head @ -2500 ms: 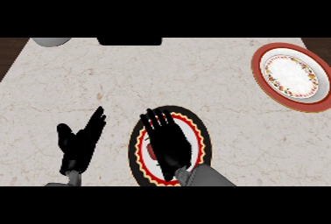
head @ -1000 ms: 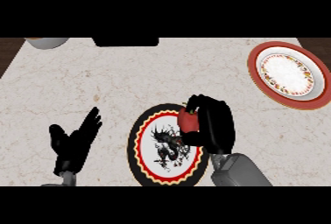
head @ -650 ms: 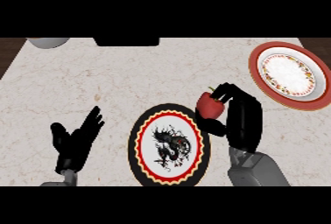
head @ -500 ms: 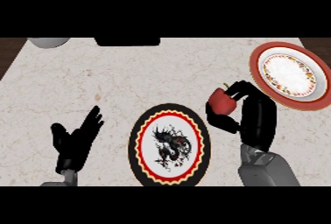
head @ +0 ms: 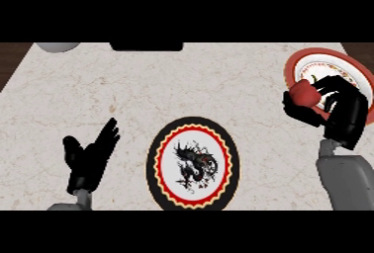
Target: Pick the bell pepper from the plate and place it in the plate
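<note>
Fingers of the right hand [head: 340,116] curl round the pepper [head: 303,92], held over the red plate's [head: 292,62] near rim. Let go here, it might roll off onto the counter [head: 168,84]. Left hand [head: 87,158] rests open.

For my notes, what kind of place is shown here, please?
Probably a kitchen counter: a pale stone-like worktop carries two decorated plates, a black-rimmed plate near the middle and a red-rimmed plate at the far right, and the right hand holds a red bell pepper.
</note>
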`<action>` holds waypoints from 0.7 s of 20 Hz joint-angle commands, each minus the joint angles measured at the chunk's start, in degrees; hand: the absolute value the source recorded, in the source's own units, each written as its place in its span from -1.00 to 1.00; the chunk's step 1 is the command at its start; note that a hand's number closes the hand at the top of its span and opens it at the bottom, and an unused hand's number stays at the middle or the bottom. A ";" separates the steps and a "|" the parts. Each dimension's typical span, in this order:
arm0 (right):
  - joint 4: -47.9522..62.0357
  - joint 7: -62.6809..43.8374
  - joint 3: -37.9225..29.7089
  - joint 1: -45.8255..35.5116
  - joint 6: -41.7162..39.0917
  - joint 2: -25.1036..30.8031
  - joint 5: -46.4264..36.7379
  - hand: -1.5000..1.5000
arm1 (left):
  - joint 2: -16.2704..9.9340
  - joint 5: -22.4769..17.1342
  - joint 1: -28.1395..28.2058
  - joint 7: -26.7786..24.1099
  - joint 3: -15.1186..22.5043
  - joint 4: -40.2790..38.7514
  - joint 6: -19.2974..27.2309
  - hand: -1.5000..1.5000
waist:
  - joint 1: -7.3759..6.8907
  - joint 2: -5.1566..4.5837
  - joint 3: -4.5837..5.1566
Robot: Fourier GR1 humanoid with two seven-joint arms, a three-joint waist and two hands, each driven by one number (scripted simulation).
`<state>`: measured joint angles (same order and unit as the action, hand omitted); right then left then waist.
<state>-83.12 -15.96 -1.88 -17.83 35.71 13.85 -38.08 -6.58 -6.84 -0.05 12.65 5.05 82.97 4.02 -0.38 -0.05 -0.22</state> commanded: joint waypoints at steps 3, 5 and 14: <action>20.04 13.63 -11.13 -9.08 5.39 5.17 8.47 1.00 | -0.13 0.11 0.58 -1.63 -0.04 -3.23 -1.66 0.00 | -0.94 -0.50 0.10; 26.24 20.87 -13.84 -10.87 5.92 6.58 12.26 1.00 | 1.27 0.89 -0.08 0.32 0.78 -1.31 0.28 0.00 | -0.97 -0.45 0.08; 51.45 39.70 -24.58 -21.92 -0.13 16.68 20.58 1.00 | 1.48 1.59 -0.99 0.18 1.58 -1.94 -0.65 0.00 | -2.09 -1.03 -0.02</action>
<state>-40.77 16.42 -22.32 -35.79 37.52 26.73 -20.76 -5.44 -5.48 -0.86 12.26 6.15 82.84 3.79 -2.12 -0.69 -0.36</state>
